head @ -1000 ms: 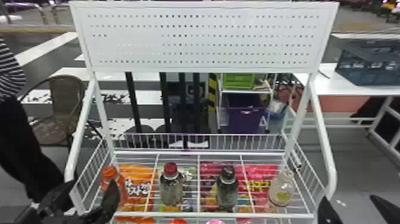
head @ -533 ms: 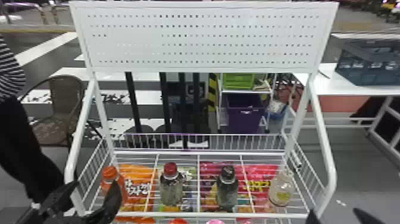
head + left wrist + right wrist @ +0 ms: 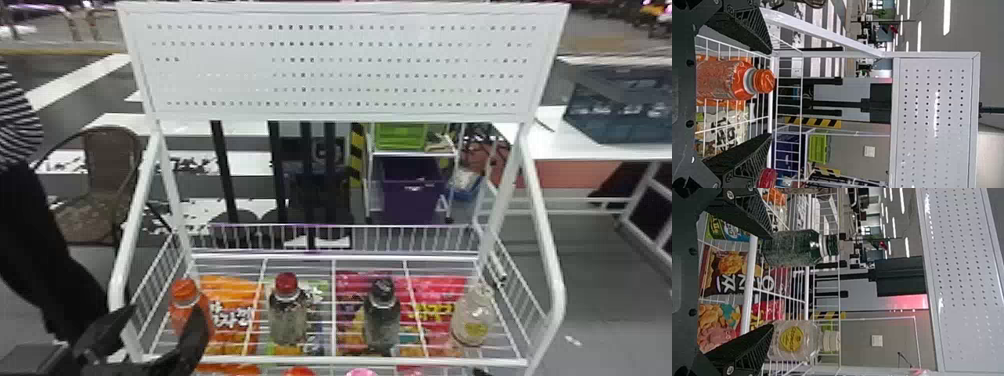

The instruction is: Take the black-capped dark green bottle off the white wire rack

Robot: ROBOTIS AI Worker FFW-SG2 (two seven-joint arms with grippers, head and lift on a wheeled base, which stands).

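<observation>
Green bottle [image 3: 382,320] still to be lifted: upright on the rack [image 3: 300,360], black cap on, between the red-capped bottle [image 3: 288,315] and the clear bottle [image 3: 472,317].

Right pincer [image 3: 481,372]: just a dark bit at the head view's bottom edge. Its wrist view has it open, nothing gripped, fingers wide apart. Green bottle is near one fingertip there, clear bottle near the other; can't tell if either touches.

Left pincer [image 3: 167,311]: at the rack's front left corner, open too. Orange bottle [image 3: 730,80] sits between its fingers in the wrist view, not clamped, standing on the rack.

Snack bags [image 3: 230,310] show through the wires below the bottles. Red [image 3: 300,372] and pink [image 3: 362,372] tops poke up at the head view's bottom edge. White perforated panel [image 3: 340,65] across the top of the rack. Behind: purple bin [image 3: 410,195] under a green crate [image 3: 400,136], chair [image 3: 107,165] off left.
</observation>
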